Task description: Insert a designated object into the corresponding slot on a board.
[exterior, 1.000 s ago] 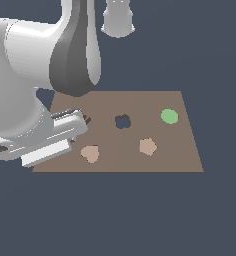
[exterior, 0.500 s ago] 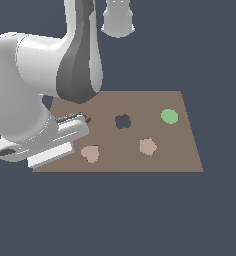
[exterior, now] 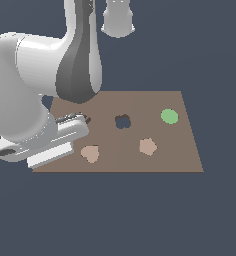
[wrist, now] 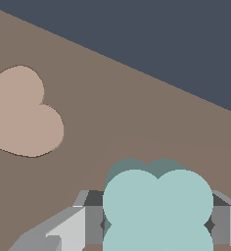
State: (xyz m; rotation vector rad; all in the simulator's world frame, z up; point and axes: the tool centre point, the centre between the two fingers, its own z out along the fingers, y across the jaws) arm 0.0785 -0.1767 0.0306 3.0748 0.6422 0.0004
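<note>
In the wrist view the designated object [wrist: 158,203], a pale teal clover-shaped flat piece, sits between my grey fingers [wrist: 92,220], which press on its two sides. My gripper [wrist: 158,224] is shut on it just above the brown board [wrist: 137,112]. In the exterior view the gripper [exterior: 82,120] hangs over the board [exterior: 180,155] near the edge on the exterior view's left; the arm hides the teal piece there. The slot [exterior: 122,121], a dark clover-shaped hole, lies near the board's middle, to the exterior view's right of the gripper.
A tan heart-shaped piece [exterior: 90,153] [wrist: 22,115] lies on the board close to the gripper. Another tan piece [exterior: 148,146] and a green round disc [exterior: 169,116] lie further toward the exterior view's right. The bulky white arm [exterior: 35,100] covers the board's left corner.
The arm's upper links have swung a little toward the exterior view's right. The hand has shifted only slightly over the board's left part.
</note>
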